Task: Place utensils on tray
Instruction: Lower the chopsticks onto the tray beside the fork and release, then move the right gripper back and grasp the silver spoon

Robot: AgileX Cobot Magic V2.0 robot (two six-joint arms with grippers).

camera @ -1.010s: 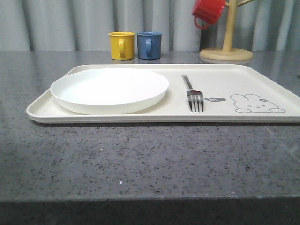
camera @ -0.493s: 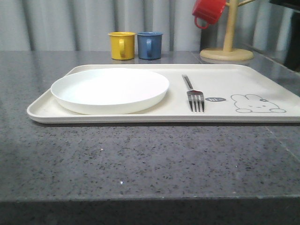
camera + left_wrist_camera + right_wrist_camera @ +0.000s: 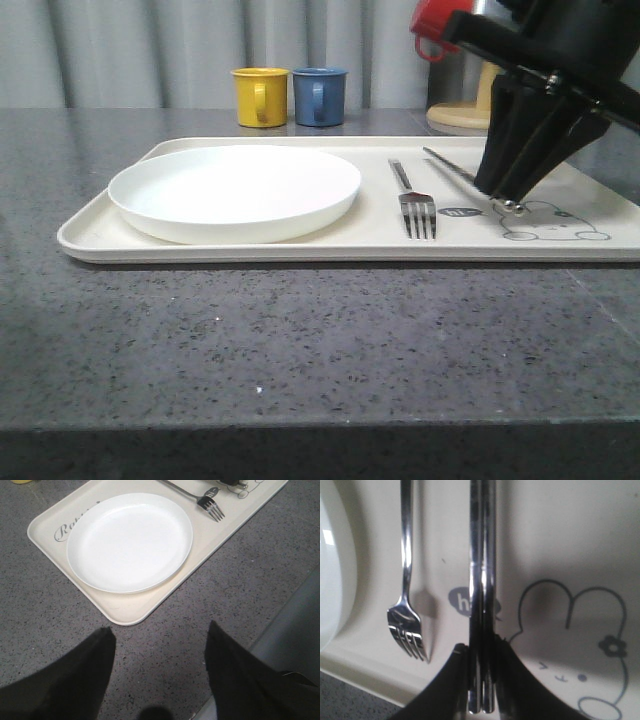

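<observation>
The cream tray lies on the dark stone table. On it a silver fork rests to the right of the white plate, tines toward me. My right gripper hangs low over the tray's rabbit drawing, shut on a pair of silver chopsticks that run away from me beside the fork. From the wrist, the chopsticks sit pinched side by side in the right gripper. Whether they touch the tray I cannot tell. My left gripper is open over bare table, off the tray's corner.
A round white plate takes up the tray's left half. Behind the tray stand a yellow mug and a blue mug. A red mug hangs on a wooden mug tree at the back right.
My right arm has come in from the right with the chopsticks, staying low, over the tray's right half. Fork and plate have not moved.
</observation>
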